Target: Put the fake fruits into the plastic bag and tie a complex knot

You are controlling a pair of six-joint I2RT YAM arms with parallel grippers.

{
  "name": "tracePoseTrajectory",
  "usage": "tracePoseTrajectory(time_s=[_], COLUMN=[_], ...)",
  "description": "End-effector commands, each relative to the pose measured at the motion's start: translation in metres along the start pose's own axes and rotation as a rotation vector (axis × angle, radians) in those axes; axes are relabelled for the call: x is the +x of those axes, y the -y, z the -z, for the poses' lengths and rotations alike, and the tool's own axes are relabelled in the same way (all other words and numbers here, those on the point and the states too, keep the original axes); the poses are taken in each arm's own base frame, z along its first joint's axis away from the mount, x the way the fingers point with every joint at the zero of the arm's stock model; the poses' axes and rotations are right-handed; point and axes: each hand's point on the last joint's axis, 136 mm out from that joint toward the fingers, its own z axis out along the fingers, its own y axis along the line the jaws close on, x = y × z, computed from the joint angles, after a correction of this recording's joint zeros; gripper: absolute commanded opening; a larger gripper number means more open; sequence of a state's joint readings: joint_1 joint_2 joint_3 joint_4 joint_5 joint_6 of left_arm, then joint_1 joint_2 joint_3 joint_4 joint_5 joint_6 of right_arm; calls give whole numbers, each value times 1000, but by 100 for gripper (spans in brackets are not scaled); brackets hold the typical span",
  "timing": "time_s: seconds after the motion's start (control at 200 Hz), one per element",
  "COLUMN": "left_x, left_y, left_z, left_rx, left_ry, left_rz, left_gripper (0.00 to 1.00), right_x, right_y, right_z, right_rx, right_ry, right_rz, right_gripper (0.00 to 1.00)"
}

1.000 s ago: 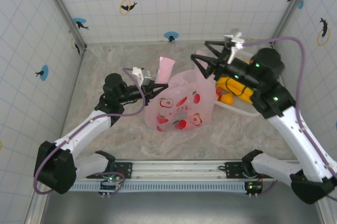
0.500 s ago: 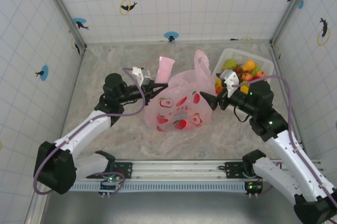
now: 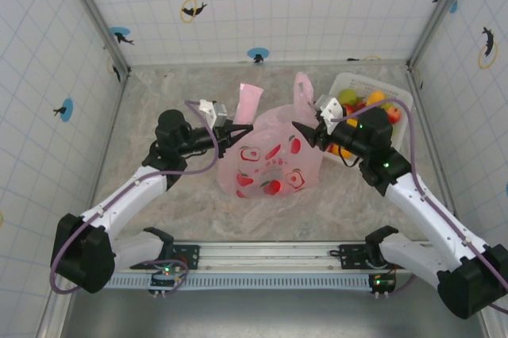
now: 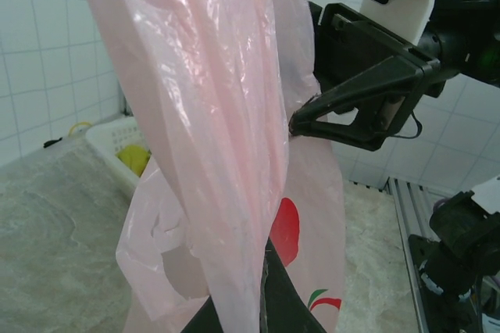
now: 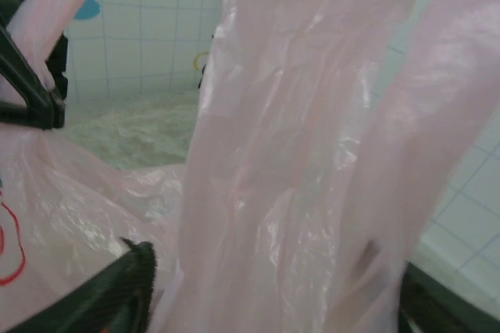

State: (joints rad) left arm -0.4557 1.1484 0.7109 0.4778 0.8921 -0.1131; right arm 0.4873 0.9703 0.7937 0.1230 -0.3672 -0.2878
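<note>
The pink plastic bag [image 3: 270,162] stands mid-table, with red shapes printed on its wall. Its two handle strips rise apart, with no knot between them. My left gripper [image 3: 231,135] is shut on the left handle [image 3: 250,102], and the strip runs up from its closed fingers [image 4: 275,295]. My right gripper [image 3: 305,133] is at the right handle [image 3: 303,90]. Its fingers [image 5: 134,274] stand wide apart with the pink strip [image 5: 297,177] between them. Fake fruits [image 3: 367,105] in green, orange, red and yellow lie in the white basket.
The white slatted basket [image 3: 343,82] sits at the back right, just behind my right arm. Tiled walls close in the table on three sides. The rail with the arm bases [image 3: 270,257] runs along the near edge.
My right arm came down from above the basket and moved left to the bag's right handle, and its jaws narrowed around the strip. The left gripper kept its hold and place.
</note>
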Motion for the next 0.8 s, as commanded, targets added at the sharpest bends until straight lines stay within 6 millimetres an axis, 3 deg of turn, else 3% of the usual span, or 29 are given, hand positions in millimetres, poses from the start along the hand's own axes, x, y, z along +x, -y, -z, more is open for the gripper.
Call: tracePoseTrajectory(time_s=[0.0,0.16,0.36,0.43,0.505,0.796], left_x=[-28,-41,-55,-63,-75,-148], left_y=[0,-8,-18,-17,-10,57], left_z=[4,11,37,45,54,83], left_rx=[-43,-91,-190,-224,-259,-186], left_ry=[37,61,94,97,102,195], left_rz=[-18,17,20,1,-38,-210], left_gripper=[0,2,28,48,59,70], right_x=[-46,-58,-58,-56,-53,-49], right_y=[6,6,7,6,6,4], right_z=[9,16,21,22,21,21], right_rx=[25,15,-1,-4,-6,-13], right_ry=[136,193,229,238,230,226], right_rz=[48,-11,-98,-112,-122,-133], right_gripper=[55,30,15,12,10,8])
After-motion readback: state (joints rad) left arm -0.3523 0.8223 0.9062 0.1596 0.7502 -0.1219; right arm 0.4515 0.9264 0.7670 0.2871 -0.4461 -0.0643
